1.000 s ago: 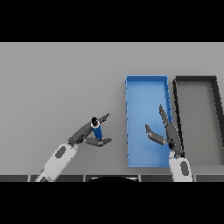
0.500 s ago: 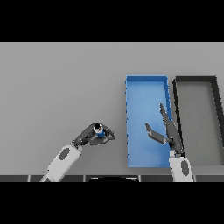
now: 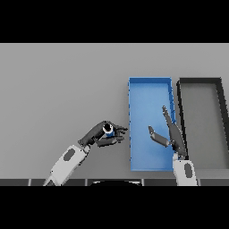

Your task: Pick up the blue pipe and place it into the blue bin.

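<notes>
The blue pipe (image 3: 108,129) is mostly hidden inside the curled fingers of the left hand (image 3: 103,135); only its pale end and a sliver of blue show. The right hand (image 3: 169,134) covers part of the blue bin (image 3: 138,89). The black bin (image 3: 201,81) is cut off at the right edge.

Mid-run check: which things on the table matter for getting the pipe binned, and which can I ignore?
In play:
- blue pipe, gripped in the left hand, just left of the bin
- blue bin, nothing inside it

Ignore:
- black bin, right of the blue one
- right hand, fingers straight, holding nothing, over the blue bin's right side
</notes>
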